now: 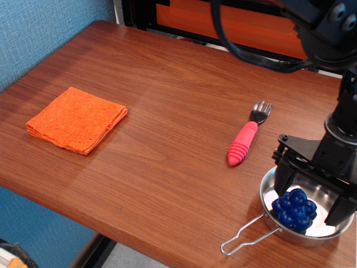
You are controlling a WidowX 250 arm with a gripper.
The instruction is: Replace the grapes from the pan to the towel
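The grapes (pixel 295 209), a glossy dark-blue cluster, lie in the steel pan (pixel 269 183) at the table's front right corner. The pan's wire loop handle (pixel 241 237) points toward the front left. My gripper (pixel 310 196) is open and lowered over the pan, one finger (pixel 283 174) at the pan's left rim, the other at its right rim, with the grapes between and slightly in front of them. I cannot tell whether the fingers touch the cluster. The folded orange towel (pixel 76 119) lies far off at the left side of the table.
A fork with a pink ribbed handle (pixel 246 137) lies just left of and behind the pan. The wooden table's front edge runs close below the pan. A blue wall stands at the left and dark orange-panelled furniture at the back.
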